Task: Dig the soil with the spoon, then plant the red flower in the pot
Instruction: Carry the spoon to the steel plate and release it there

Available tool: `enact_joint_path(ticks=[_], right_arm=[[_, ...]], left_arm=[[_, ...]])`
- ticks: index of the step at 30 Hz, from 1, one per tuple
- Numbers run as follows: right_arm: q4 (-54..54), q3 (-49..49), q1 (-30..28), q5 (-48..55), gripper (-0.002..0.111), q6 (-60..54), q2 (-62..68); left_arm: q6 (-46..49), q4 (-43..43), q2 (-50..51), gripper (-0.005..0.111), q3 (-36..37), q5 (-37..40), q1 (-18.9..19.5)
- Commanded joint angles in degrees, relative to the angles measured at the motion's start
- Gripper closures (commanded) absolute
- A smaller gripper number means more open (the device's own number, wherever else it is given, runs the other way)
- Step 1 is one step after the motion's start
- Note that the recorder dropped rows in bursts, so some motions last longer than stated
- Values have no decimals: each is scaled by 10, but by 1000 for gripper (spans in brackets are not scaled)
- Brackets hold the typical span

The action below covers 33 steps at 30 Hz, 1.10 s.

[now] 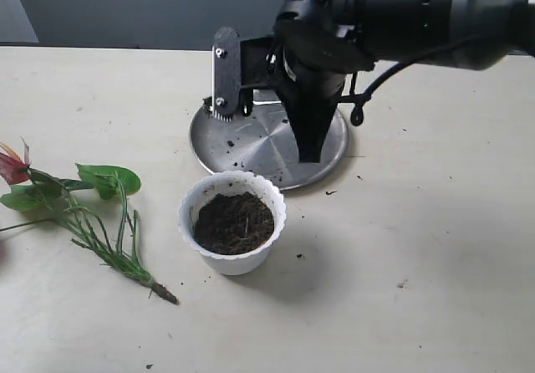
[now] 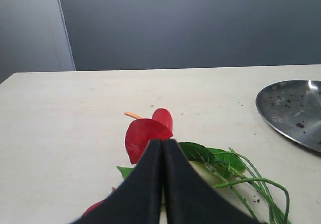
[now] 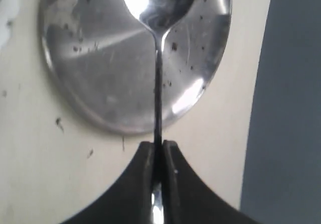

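The white scalloped pot [image 1: 191, 208] stands in front of the steel plate, filled with dark soil [image 1: 234, 222]. My right gripper [image 3: 158, 144] is shut on the thin handle of the spoon [image 3: 158, 13], whose bowl hangs over the plate. In the exterior view that gripper [image 1: 310, 147] points down at the plate and hides the spoon. The red flower [image 1: 84, 214] lies flat on the table left of the pot, stem end toward it. My left gripper [image 2: 163, 141] is shut with nothing between its jaws, held well above the table.
A round steel plate [image 1: 251, 143] with dark soil crumbs sits behind the pot; it also shows in both wrist views [image 2: 296, 108] [image 3: 100, 73]. A few loose crumbs lie on the beige table [image 1: 418, 264]. A grey wall stands behind the table.
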Motion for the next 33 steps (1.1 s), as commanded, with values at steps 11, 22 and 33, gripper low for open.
enact_joint_path(ticks=[11,22,33], right_arm=[[138,-1,-137,-213,109,9,105],[203,-65,-141,-257,109,10,194],[240,-278,-141,-18,109,10,294]], left_arm=[[0,3,-3,106,3,-4,-4],[0,3,-3,106,3,-4,-4],[0,3,-3,106,3,-3,-4]])
